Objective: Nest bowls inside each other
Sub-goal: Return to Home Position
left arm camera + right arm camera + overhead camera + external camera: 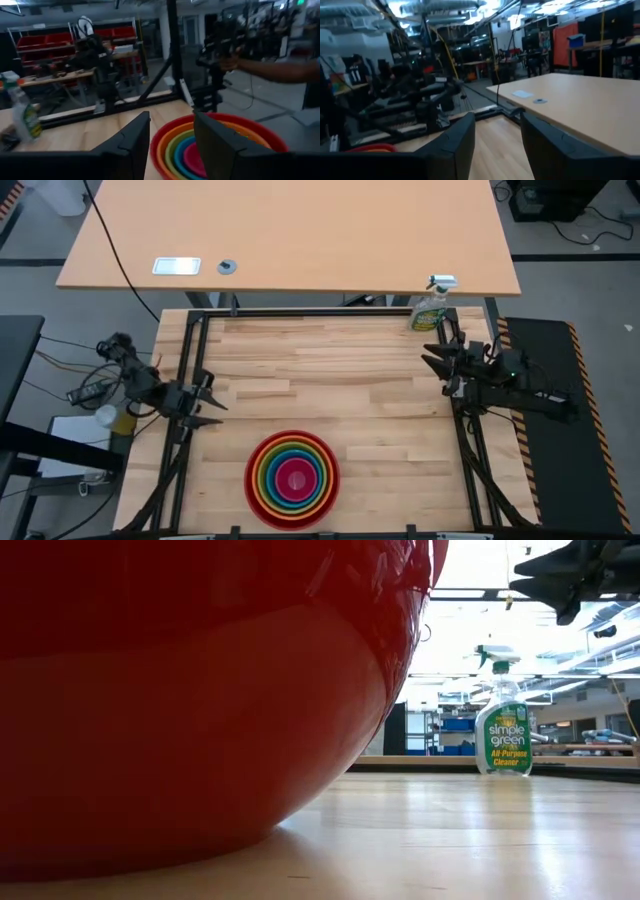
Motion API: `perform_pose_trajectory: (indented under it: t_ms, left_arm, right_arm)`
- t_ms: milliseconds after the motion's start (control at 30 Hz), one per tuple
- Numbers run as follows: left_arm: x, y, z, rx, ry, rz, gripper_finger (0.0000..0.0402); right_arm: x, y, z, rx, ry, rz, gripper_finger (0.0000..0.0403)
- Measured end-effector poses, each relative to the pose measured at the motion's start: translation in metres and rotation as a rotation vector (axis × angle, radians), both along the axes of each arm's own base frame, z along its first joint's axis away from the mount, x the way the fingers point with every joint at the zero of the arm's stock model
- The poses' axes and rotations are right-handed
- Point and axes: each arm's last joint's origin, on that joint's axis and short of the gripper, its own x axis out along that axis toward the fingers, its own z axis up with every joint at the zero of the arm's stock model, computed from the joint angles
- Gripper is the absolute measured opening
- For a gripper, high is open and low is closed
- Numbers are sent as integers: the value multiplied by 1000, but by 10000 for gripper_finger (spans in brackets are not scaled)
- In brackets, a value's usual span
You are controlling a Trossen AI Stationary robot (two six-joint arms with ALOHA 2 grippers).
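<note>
The bowls [293, 478] sit nested in one stack near the table's front edge, about mid-width: red outermost, then orange, lime green, blue, and pink innermost. The red bowl's wall [180, 690] fills the low view, its base on the wood. My left gripper [215, 405] is open at the table's left edge, held level, pointing over the table with the stack [200, 145] beyond its fingers. My right gripper [430, 355] is open at the right edge, also level and high above the table [520, 572]. Neither holds anything.
A green spray bottle [430, 308] stands at the table's far right corner. Black frame rails [185, 370] run along both sides. A tan table [300, 240] lies beyond the far edge. A person's arm [270, 70] shows past the table in the left wrist view.
</note>
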Motion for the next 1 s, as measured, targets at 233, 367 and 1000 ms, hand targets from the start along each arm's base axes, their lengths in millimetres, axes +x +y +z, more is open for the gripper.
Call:
perform_pose_trajectory:
  t_ms: [233, 367, 1000]
  left_arm:
    - [11, -3, -23, -62, -36, -30, 155]
    - [17, -1, -31, -102, -61, -57, 155]
    - [29, 42, -35, -122, -48, 185, 155]
  right_arm:
    - [19, -4, -24, 2, -125, -24, 160]
    - [30, -6, -54, 16, -183, -14, 160]
    - [29, -12, -57, 89, -212, -170, 160]
